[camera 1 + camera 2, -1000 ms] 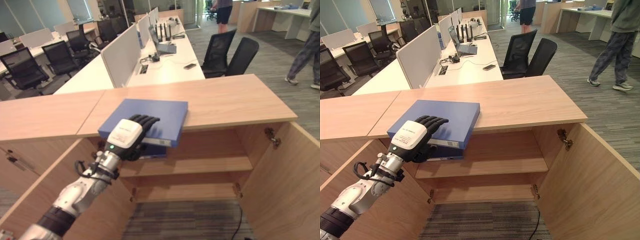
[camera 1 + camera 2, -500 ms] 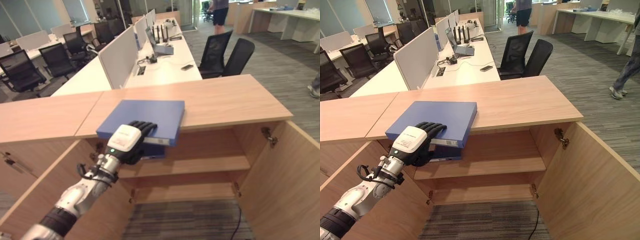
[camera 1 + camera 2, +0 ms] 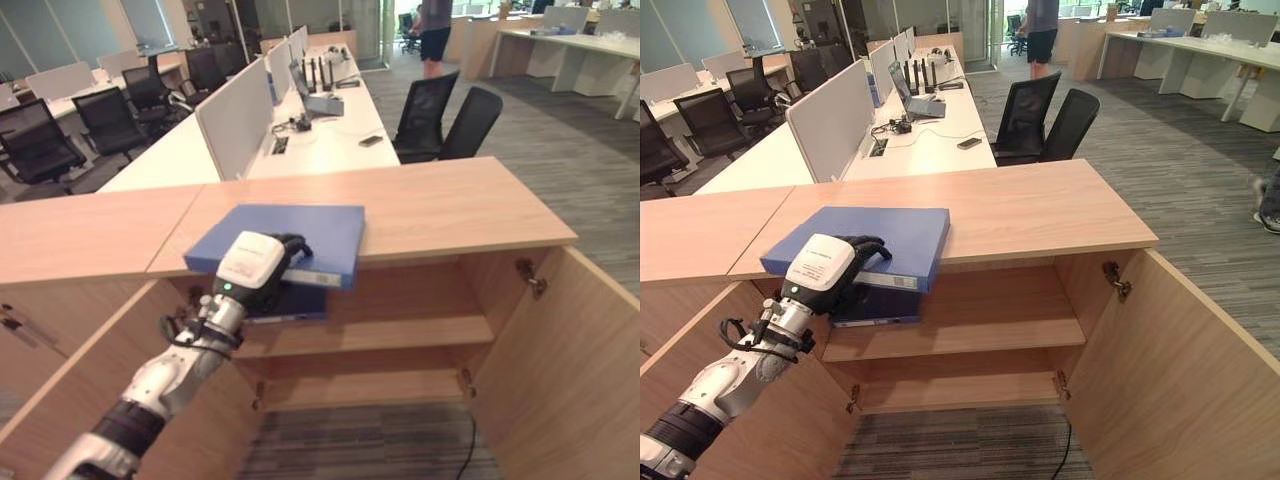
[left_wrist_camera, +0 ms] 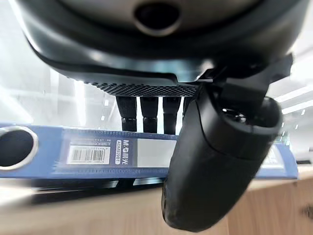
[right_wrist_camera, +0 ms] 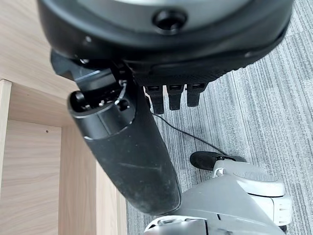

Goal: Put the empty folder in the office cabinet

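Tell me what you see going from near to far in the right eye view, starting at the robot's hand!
Left hand → blue folder on the cabinet top → white desks with black chairs → person standing far back.

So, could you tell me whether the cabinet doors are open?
Open: the right door is swung out, baring the shelves.

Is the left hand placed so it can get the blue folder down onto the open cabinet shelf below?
Probably yes: the left hand already grips the blue folder at the top's front edge, the cabinet doors stand open, and the shelf below has room beside another blue folder.
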